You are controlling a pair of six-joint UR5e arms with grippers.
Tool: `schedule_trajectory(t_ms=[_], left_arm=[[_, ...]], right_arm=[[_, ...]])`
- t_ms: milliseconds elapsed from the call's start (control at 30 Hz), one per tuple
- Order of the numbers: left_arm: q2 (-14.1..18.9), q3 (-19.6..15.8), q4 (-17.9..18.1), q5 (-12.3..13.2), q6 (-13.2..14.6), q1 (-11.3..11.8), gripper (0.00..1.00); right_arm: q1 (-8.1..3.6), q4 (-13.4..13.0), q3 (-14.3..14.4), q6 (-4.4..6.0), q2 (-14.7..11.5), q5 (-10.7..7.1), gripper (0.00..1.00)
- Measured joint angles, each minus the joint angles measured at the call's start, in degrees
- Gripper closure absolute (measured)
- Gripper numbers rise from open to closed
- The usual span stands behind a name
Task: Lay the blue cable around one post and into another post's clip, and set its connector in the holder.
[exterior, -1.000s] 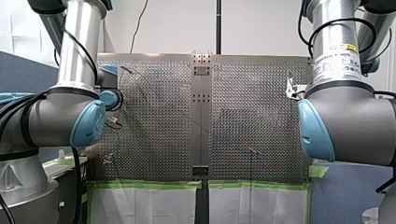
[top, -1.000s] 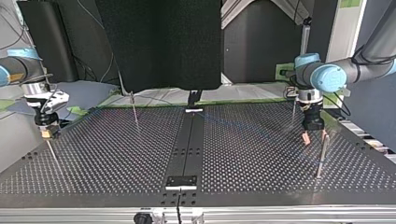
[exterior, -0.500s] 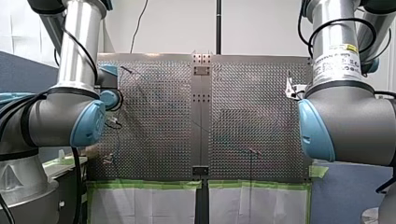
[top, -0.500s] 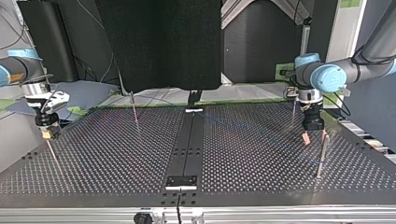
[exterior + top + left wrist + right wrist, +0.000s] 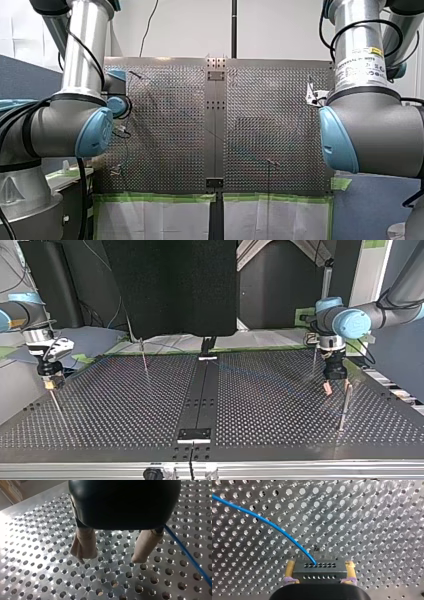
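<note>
Two wrist views carry the detail that the wider views lack. Only the right wrist view shows my right gripper [image 5: 320, 565] clamped on the connector [image 5: 318, 571]. This is a dark rectangular block with two rows of small holes along its face, held at its ends between the yellow-padded fingers [image 5: 290, 570]. The blue cable [image 5: 274, 527] leaves one hole of the upper row and sweeps away in a long curve over the perforated tabletop [image 5: 374, 517].

Only the left wrist view shows my left gripper [image 5: 110, 560] with its beige-padded fingers [image 5: 83, 545] spread wide and nothing between them, the tips close above the tabletop. There the cable runs as a thin straight line just beside one finger.

The top view places both. My right gripper hangs over the tabletop's edge at that view's left. My left gripper is near a thin upright post [image 5: 344, 407] at its right, well apart from the other. In that view the cable is only a faint blue streak across the tabletop. The front view shows mostly the arms' large joints, and neither gripper's fingers can be made out there.
</note>
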Motion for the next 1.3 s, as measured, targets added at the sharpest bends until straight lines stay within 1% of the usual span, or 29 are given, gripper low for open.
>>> schedule_trajectory(t_ms=[267, 433, 733, 1067, 1300], left_arm=[[0.0, 0.0, 0.0, 0.1, 0.0, 0.0, 0.00], [0.0, 0.0, 0.0, 0.2, 0.0, 0.0, 0.00], [0.0, 0.0, 0.0, 0.3, 0.2, 0.0, 0.00], [0.0, 0.0, 0.0, 0.4, 0.2, 0.0, 0.00], [0.0, 0.0, 0.0, 0.4, 0.2, 0.0, 0.00]], right_arm=[[-0.11, -0.3, 0.0, 0.32, 0.1, 0.32, 1.00], [-0.14, -0.8, 0.1, 1.07, 0.2, 0.16, 1.00], [-0.13, -1.3, 0.0, 1.50, 0.3, 0.09, 1.00], [0.05, -1.3, 0.0, 1.58, 0.3, 0.13, 1.00], [0.12, -1.4, 0.0, 1.41, 0.3, 0.23, 1.00]])
